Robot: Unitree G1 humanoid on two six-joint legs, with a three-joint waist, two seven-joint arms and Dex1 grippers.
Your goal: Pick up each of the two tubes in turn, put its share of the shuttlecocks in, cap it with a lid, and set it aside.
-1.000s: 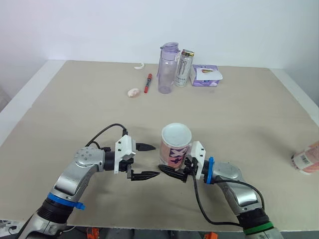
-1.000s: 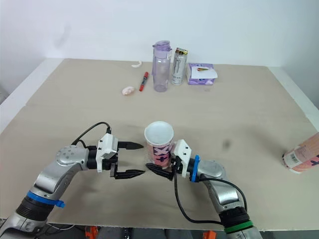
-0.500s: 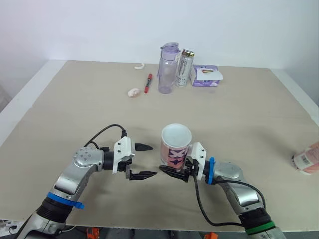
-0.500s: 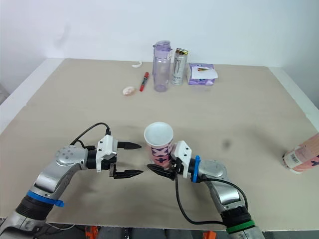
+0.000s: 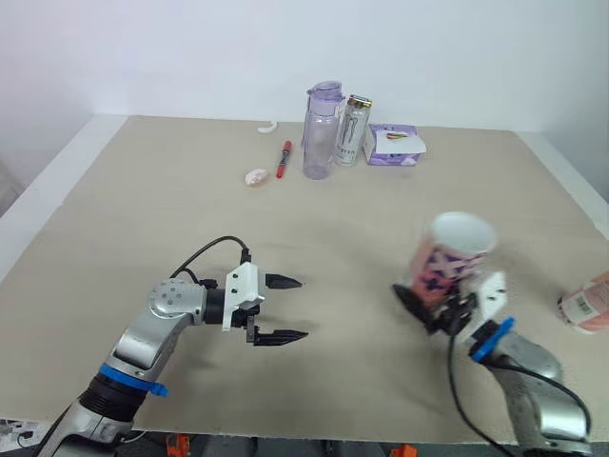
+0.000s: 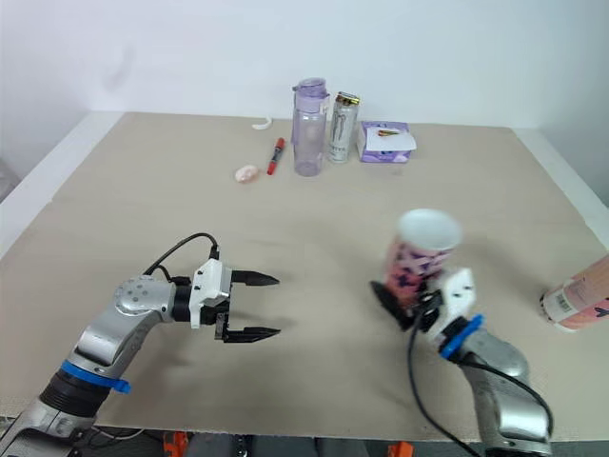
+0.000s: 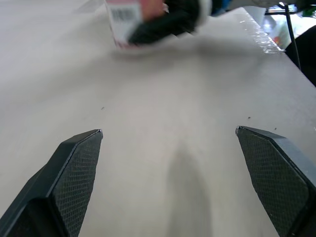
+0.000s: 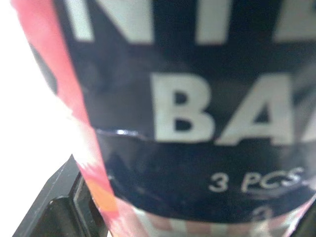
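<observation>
A pink and dark-blue tube (image 5: 445,259) with a white top leans to one side over the table's right half. My right gripper (image 5: 433,307) is shut on its lower part, and in the right wrist view the tube's label (image 8: 173,113) sits close against one finger (image 8: 54,207). A second tube (image 5: 584,305) stands upright at the table's right edge. Left of the middle, my left gripper (image 5: 302,307) hovers open just above the table with nothing in it. The left wrist view looks between its fingers (image 7: 74,168) towards the held tube (image 7: 126,19).
At the back of the table stand a clear water bottle (image 5: 321,129) and a drink can (image 5: 352,129), with a purple tissue pack (image 5: 395,145) beside them. A red pen (image 5: 283,159), a small pale object (image 5: 255,176) and a white curved piece (image 5: 266,126) lie to their left.
My right gripper has carried the tube from the table's middle to the right, and the tube now tilts. The left gripper has shifted slightly right and stays open.
</observation>
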